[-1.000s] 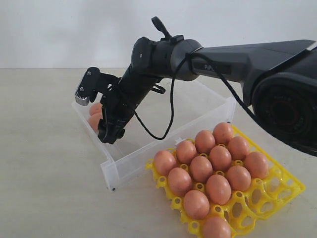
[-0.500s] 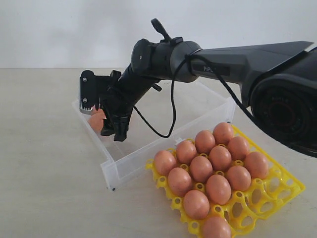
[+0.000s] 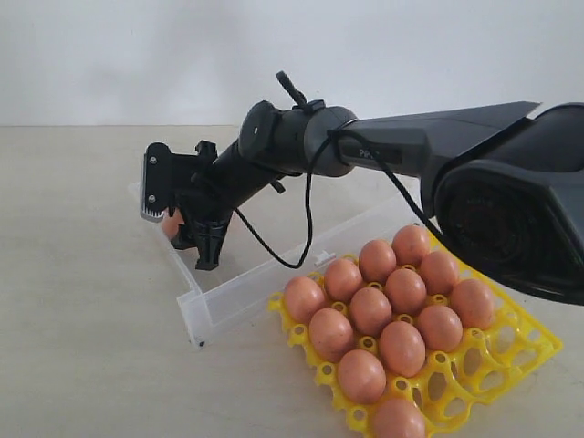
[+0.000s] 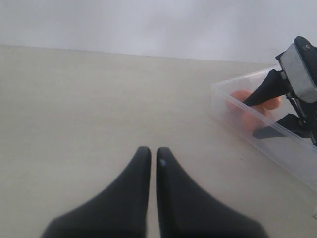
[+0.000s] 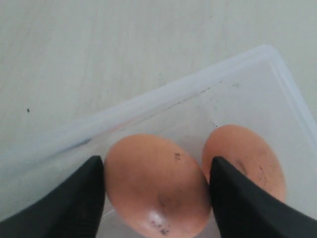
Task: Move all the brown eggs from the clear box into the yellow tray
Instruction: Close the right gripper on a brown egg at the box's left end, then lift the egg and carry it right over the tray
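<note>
Two brown eggs lie in the far left corner of the clear box (image 3: 246,287). My right gripper (image 5: 157,166) is open and lowered into that corner, one finger on each side of the nearer egg (image 5: 156,183), very close to it. The second egg (image 5: 245,153) lies just beyond one finger. In the exterior view the gripper (image 3: 196,242) hides most of these eggs; a bit of one (image 3: 171,222) shows. The yellow tray (image 3: 511,351) holds several brown eggs (image 3: 370,310). My left gripper (image 4: 153,151) is shut and empty over the bare table.
The right arm (image 3: 301,137) reaches across the box from the right. The box wall (image 5: 148,104) runs close behind the eggs. The tray sits against the box's front right side, with a few free cups (image 3: 456,388) along its near right edge.
The right gripper has moved down and left into the box corner, and its fingers now flank an egg. The box looks shifted slightly. The tray's eggs are unchanged.
</note>
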